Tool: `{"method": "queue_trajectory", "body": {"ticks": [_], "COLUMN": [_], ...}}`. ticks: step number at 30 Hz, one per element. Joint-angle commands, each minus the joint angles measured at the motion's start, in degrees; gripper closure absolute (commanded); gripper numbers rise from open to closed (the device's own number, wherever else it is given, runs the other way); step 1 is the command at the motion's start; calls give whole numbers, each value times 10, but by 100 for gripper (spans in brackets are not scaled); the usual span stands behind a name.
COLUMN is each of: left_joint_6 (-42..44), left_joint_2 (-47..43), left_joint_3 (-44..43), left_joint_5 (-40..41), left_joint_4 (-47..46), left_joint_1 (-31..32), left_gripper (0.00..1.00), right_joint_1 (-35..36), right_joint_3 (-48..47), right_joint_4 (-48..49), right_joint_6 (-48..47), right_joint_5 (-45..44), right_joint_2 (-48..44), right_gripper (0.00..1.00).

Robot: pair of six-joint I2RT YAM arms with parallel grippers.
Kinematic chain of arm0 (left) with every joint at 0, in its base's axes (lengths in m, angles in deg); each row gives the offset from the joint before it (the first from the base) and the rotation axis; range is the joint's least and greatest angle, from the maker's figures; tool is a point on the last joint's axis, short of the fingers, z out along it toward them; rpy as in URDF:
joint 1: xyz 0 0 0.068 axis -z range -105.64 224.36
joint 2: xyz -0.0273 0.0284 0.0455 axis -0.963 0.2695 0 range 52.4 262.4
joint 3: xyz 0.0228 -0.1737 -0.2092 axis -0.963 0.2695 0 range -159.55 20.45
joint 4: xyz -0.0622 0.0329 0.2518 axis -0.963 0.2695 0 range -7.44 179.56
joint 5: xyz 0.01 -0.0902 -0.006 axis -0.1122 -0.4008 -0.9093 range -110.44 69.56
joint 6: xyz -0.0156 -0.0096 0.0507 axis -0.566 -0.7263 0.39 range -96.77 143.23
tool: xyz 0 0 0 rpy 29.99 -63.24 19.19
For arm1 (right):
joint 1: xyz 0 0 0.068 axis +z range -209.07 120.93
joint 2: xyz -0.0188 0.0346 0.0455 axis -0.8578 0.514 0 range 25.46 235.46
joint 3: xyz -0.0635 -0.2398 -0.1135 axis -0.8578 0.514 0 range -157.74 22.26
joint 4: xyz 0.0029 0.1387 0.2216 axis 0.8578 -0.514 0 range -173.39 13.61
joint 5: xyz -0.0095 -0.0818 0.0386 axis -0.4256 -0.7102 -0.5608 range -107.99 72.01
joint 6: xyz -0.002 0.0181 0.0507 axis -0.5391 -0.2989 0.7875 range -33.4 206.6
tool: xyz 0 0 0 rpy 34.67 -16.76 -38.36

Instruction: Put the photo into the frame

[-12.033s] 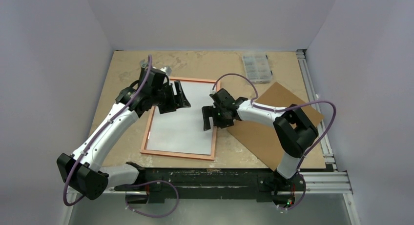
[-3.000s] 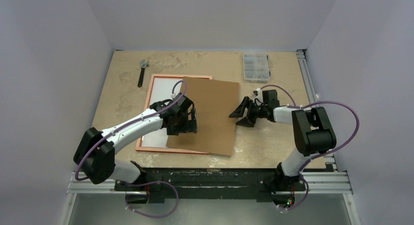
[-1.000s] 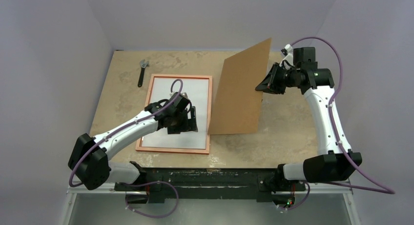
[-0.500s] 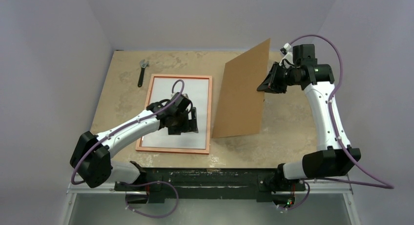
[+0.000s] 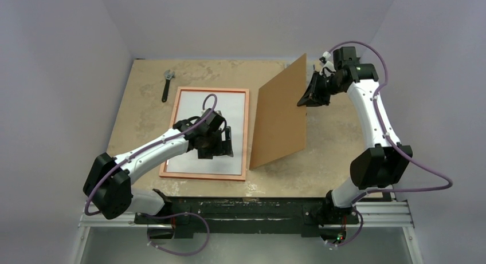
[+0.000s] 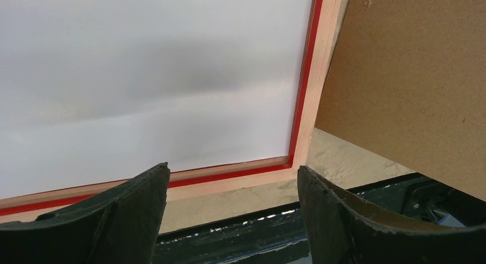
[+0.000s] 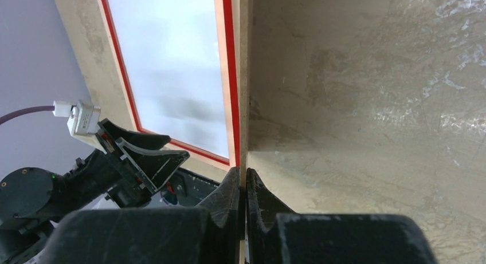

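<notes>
Frame flat left of centre, board upright to its right.
I see the photo (image 5: 192,112) lying in the frame (image 5: 247,126) on the table (image 5: 332,161), my left gripper (image 5: 223,150) over its near part; the backing board (image 5: 281,118) is upright just right of the frame, its right edge in my right gripper (image 5: 302,101); a wrench (image 5: 167,83) lies behind the frame's left corner.

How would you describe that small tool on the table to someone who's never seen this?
On the beige table, find the frame lying flat left of centre. Just beyond its far left corner lies the wrench: the only small, slender, dark-handled thing beside big flat sheets.
</notes>
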Motion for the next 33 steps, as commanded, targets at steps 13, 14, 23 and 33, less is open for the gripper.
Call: {"method": "queue_trajectory", "body": {"ticks": [13,14,23,33], "left_joint_6": [5,5,15,42], "left_joint_2": [-3,-4,-13,-46], "left_joint_3": [-19,-20,-41,-183], "left_joint_5": [5,5,7,-59], "left_joint_4": [-6,-5,10,-21], "left_joint_1": [-3,-3,-4,-38], "left_gripper": [21,21,20,8], "right_joint_1": [38,38,43,102], "right_joint_3": [-124,-130,-176,-238], "right_joint_4": [-20,-19,10,34], "right_joint_6": [-51,-52,-20,22], "right_joint_5": [71,68,88,124], "right_joint_2": [93,94,97,119], "right_gripper": [93,83,33,31]}}
